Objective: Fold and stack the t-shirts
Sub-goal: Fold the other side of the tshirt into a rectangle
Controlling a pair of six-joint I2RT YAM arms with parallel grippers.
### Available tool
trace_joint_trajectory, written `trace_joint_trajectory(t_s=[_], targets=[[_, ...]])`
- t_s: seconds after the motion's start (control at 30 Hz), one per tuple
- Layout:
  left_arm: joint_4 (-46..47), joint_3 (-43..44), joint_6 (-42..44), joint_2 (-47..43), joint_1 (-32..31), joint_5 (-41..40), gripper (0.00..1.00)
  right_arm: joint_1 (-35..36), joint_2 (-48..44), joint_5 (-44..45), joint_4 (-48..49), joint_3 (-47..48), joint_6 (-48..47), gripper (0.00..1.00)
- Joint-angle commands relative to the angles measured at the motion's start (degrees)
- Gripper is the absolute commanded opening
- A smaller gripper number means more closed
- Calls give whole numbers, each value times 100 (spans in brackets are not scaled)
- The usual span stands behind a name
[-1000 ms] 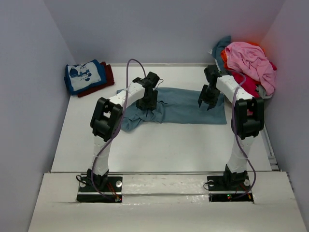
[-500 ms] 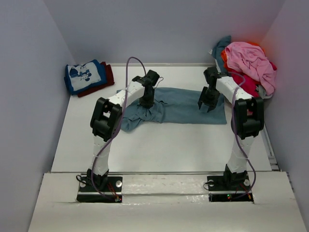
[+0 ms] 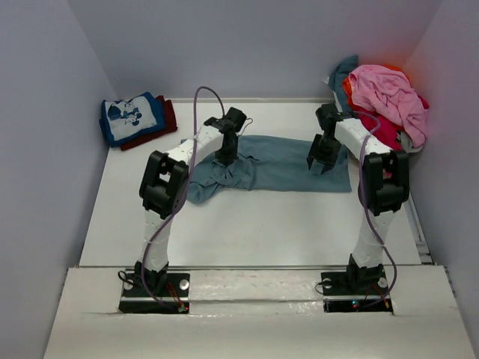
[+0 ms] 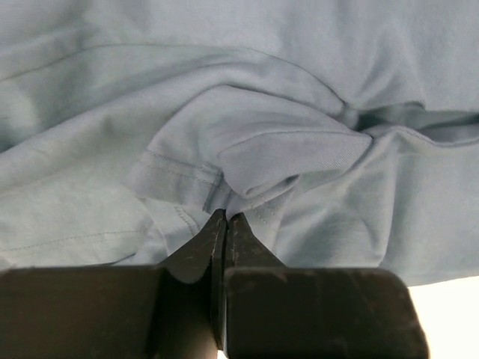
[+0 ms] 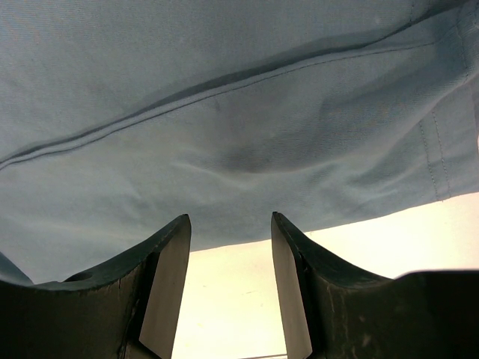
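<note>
A plain slate-blue t-shirt (image 3: 284, 168) lies spread across the middle of the table, bunched at its left end. My left gripper (image 3: 224, 158) is down on that bunched part. In the left wrist view its jaws (image 4: 225, 215) are shut, pinching a fold of the slate-blue cloth (image 4: 262, 112) at the tips. My right gripper (image 3: 322, 163) hovers over the shirt's right part. The right wrist view shows it open (image 5: 230, 221) just above the near edge of the cloth (image 5: 224, 112), holding nothing.
A folded blue tee with white cartoon print (image 3: 131, 116) lies on a dark red one (image 3: 166, 120) at the back left. An unfolded heap sits at the back right: pink (image 3: 385, 93), red (image 3: 385, 131), orange (image 3: 348, 93) and teal (image 3: 344, 71) shirts.
My left gripper has gone from open to shut on a fold of the slate-blue shirt. The right gripper has barely moved and stays open.
</note>
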Motion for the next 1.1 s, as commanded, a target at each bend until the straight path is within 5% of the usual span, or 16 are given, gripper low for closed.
trace_joint_trajectory(t_s=[0.0, 0.37, 0.8, 0.87, 0.97, 1.07], targets=[[30, 136, -244, -607, 159, -461, 6, 48, -158, 16, 84, 18, -63, 53], [-181, 803, -596, -871, 510, -1060, 6, 48, -131, 16, 40, 124, -134, 53], [-858, 2685, -517, 412, 800, -885, 7, 48, -52, 43, 5, 185, -222, 53], [-866, 2624, -473, 526, 800, -788, 11, 48, -44, 51, 5, 168, -257, 53], [-822, 2283, -446, 501, 800, -673, 44, 48, -26, 87, 23, 115, -266, 53], [-629, 1791, -411, 264, 800, -761, 60, 48, -8, 61, 49, 89, -248, 53]])
